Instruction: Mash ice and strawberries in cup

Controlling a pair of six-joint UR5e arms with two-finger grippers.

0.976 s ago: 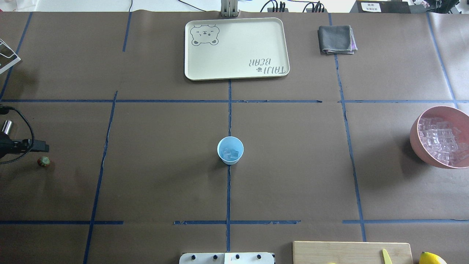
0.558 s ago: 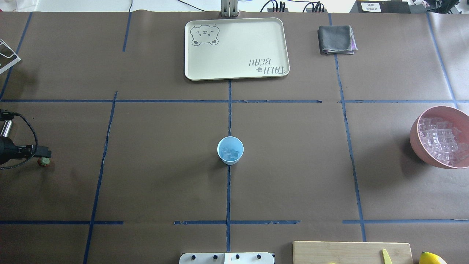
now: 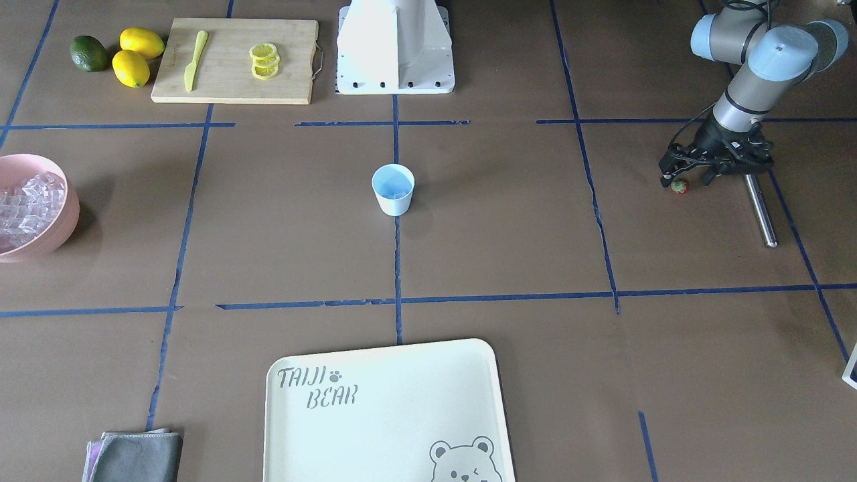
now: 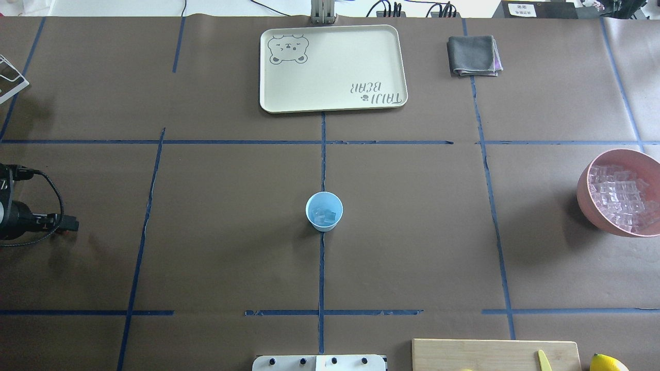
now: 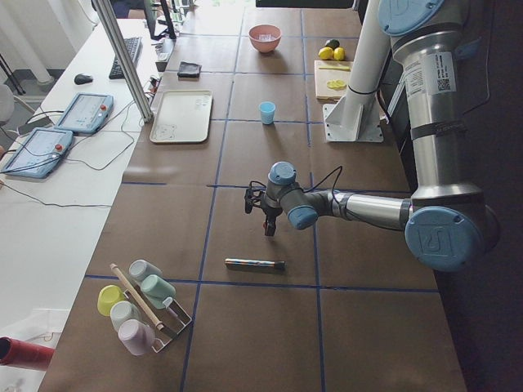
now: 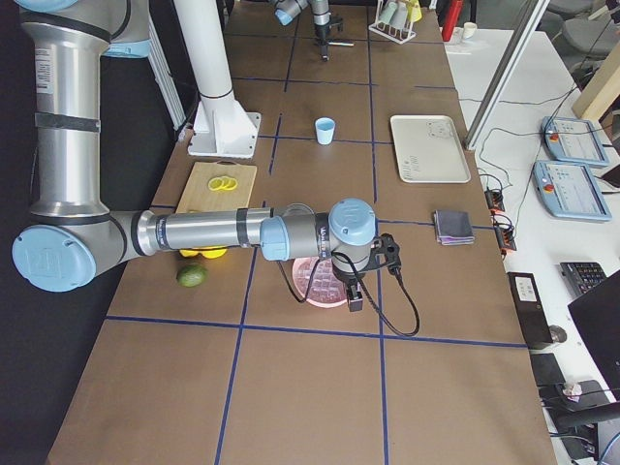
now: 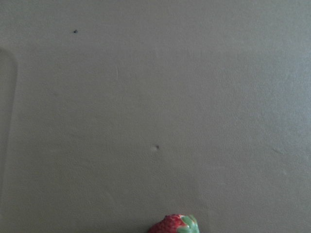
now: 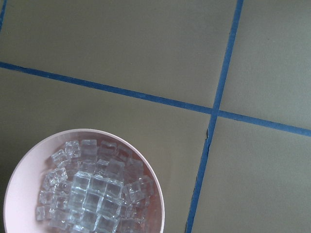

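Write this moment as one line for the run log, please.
left gripper: at strawberry, jaws unclear | cup: holds ice, no strawberry | right gripper: by pink bowl, jaws unclear

The counter (image 4: 206, 257) has a brown cover, and blue tape lines (image 4: 322, 154) divide it into fields. In front of the left tool (image 3: 684, 179), past the far edge of the counter, a long white desk (image 5: 49, 212) runs along it. This desk carries two screen pendants (image 5: 83, 112), a mouse (image 5: 81, 79) and loose cables (image 5: 98, 163). A leaning metal post (image 5: 131, 69) stands between desk and counter. The light is soft and even, with faint shadows. Behind the tool the floor (image 5: 498, 343) is dark.
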